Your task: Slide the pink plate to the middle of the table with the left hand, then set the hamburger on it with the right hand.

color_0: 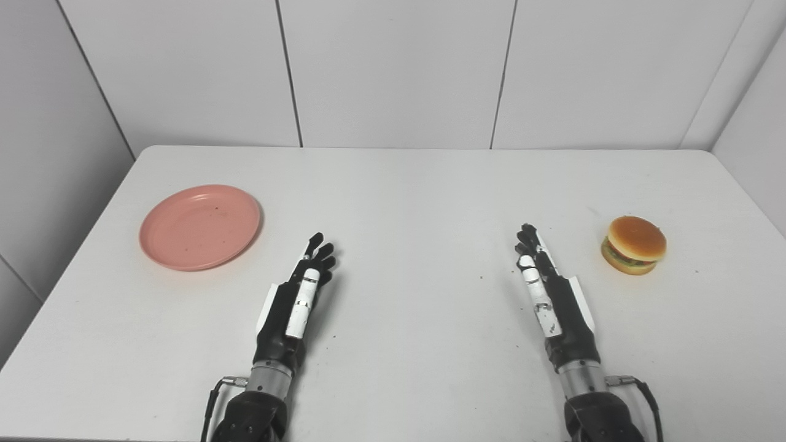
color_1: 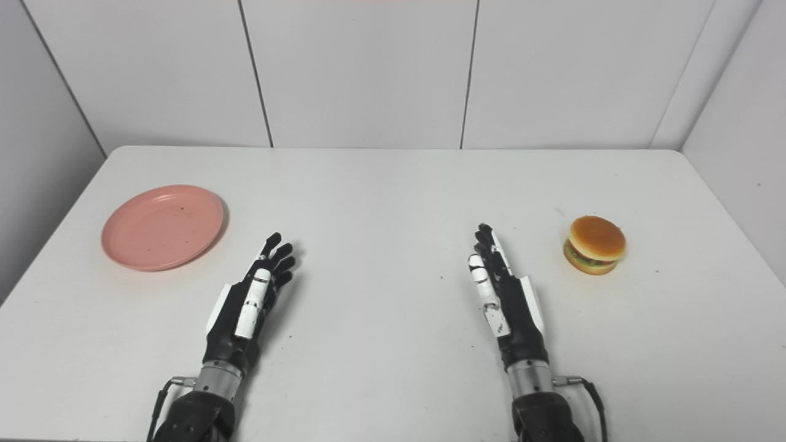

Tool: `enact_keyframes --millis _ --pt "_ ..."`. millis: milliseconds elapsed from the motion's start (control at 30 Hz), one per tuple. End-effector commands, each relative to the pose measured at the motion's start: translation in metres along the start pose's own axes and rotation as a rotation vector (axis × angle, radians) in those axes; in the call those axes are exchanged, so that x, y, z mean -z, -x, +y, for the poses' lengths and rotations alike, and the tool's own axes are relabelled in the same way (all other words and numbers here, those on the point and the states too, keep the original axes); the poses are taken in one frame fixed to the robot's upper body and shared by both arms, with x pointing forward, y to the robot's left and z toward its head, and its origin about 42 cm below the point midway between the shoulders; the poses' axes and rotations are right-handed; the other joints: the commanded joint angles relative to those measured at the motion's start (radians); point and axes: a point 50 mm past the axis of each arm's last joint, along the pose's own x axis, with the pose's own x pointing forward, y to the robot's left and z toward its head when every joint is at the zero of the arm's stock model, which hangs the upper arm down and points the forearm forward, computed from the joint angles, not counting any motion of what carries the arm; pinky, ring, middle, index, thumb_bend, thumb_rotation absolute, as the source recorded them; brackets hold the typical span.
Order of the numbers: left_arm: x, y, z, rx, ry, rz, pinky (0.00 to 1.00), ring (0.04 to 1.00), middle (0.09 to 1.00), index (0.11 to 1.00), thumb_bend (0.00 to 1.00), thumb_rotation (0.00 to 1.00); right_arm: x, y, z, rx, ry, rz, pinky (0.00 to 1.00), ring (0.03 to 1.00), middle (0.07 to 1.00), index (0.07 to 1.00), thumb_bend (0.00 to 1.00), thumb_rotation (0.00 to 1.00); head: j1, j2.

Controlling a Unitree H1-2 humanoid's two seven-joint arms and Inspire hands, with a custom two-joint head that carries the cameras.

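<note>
Evidently nothing is starting yet: the left hand (color_0: 298,294) and right hand (color_0: 546,288) are lying empty, fingers extended, on the worktop (color_0: 405,202). Pink plate (color_0: 200,227) is sitting far left, hamburger (color_0: 635,245) far right. Next, the left hand reaches for the plate's rim.

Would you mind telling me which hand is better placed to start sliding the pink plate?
Left. The left hand is open just right of the pink plate with nothing between them. The right hand, also open, sits across the table beside the hamburger.
</note>
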Motion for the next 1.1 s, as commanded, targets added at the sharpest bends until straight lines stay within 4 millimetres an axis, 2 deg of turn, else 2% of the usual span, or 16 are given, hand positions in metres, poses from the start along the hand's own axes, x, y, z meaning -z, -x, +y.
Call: enact_keyframes --millis 0,200,333,433,533,1067 --pt "0.010 0.002 -0.018 0.003 0.030 0.024 0.94 0.933 0.941 0.939 0.33 0.99 0.026 0.012 -0.014 -0.002 0.004 0.043 0.98 0.955 0.963 0.971 0.18 1.00 0.005 -0.003" --pt "0.017 0.002 -0.033 0.010 -0.003 0.031 0.93 0.933 0.941 0.940 0.33 1.00 0.038 0.014 -0.024 -0.001 0.015 0.025 0.99 0.947 0.953 0.964 0.18 1.00 0.092 -0.066" --pt "0.020 0.002 -0.040 0.015 -0.015 0.036 0.93 0.935 0.942 0.938 0.34 1.00 0.042 0.015 -0.029 0.002 0.001 0.030 0.99 0.950 0.957 0.964 0.16 1.00 0.127 -0.088" --pt "0.022 0.001 -0.042 0.017 -0.022 0.037 0.94 0.943 0.948 0.942 0.34 1.00 0.043 0.015 -0.030 0.004 0.001 0.028 0.99 0.945 0.956 0.963 0.15 1.00 0.135 -0.092" --pt "0.024 -0.001 -0.044 0.014 -0.021 0.045 0.95 0.950 0.952 0.944 0.36 1.00 0.042 0.015 -0.030 0.003 -0.005 0.016 0.98 0.940 0.949 0.954 0.08 1.00 0.139 -0.098" --pt "0.012 -0.004 -0.033 0.016 -0.033 0.034 0.95 0.953 0.961 0.955 0.37 1.00 0.042 0.014 -0.022 -0.003 -0.036 0.017 0.99 0.949 0.959 0.964 0.10 1.00 0.152 -0.108"
